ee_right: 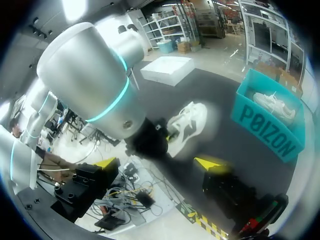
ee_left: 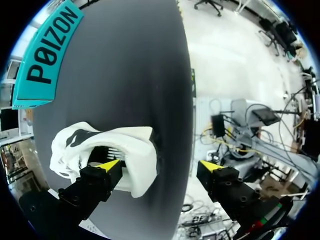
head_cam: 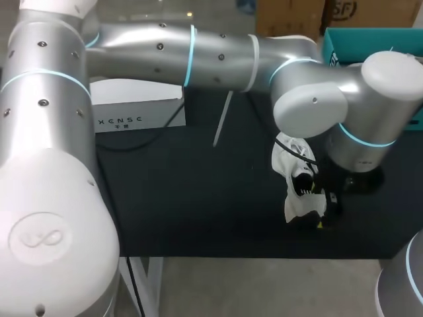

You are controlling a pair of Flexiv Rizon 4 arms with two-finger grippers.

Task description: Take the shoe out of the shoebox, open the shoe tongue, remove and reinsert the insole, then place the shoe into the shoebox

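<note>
A white shoe [head_cam: 293, 173] with black markings lies on the black table, near its front edge. My left gripper [ee_left: 159, 166] stands open over the shoe [ee_left: 125, 147]; one yellow tip rests at the shoe's opening and the other hangs short of the table edge. In the head view the left gripper [head_cam: 316, 210] is low beside the shoe. The teal shoebox [head_cam: 344, 46] stands at the back right. My right gripper [ee_right: 159, 163] is open with nothing between its fingers, off the table's front. Ahead of it are the shoe [ee_right: 189, 121] and the shoebox [ee_right: 270, 122], which holds a second white shoe [ee_right: 272, 101].
A white box [head_cam: 139, 111] stands at the back left of the table, also seen as the white box [ee_right: 167, 68] beyond my left arm [ee_right: 95, 85]. A thin white streak shows below my left arm. The table's front edge [head_cam: 264, 256] runs close to the shoe.
</note>
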